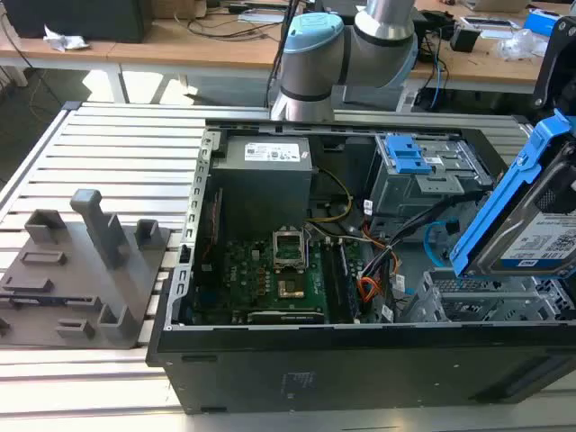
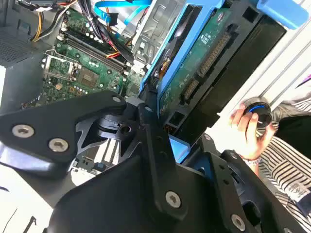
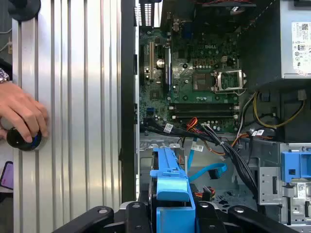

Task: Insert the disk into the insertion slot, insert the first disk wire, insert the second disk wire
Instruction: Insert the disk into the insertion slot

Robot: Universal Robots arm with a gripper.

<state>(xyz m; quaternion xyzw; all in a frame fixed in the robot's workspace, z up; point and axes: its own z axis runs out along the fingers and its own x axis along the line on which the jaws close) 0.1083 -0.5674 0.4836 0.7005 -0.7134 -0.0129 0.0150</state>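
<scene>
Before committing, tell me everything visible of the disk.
The disk is a grey metal drive with a white-and-blue label, framed by a blue plastic carrier. Its underside shows a green circuit board in the second wrist view. It hangs tilted above the perforated insertion slot, not yet in, clamped in the pincer.

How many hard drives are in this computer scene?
1: the disk, blue-framed, held tilted by the tool above the insertion slot at the exterior view's right. Others may sit hidden inside the taller cage.
</scene>
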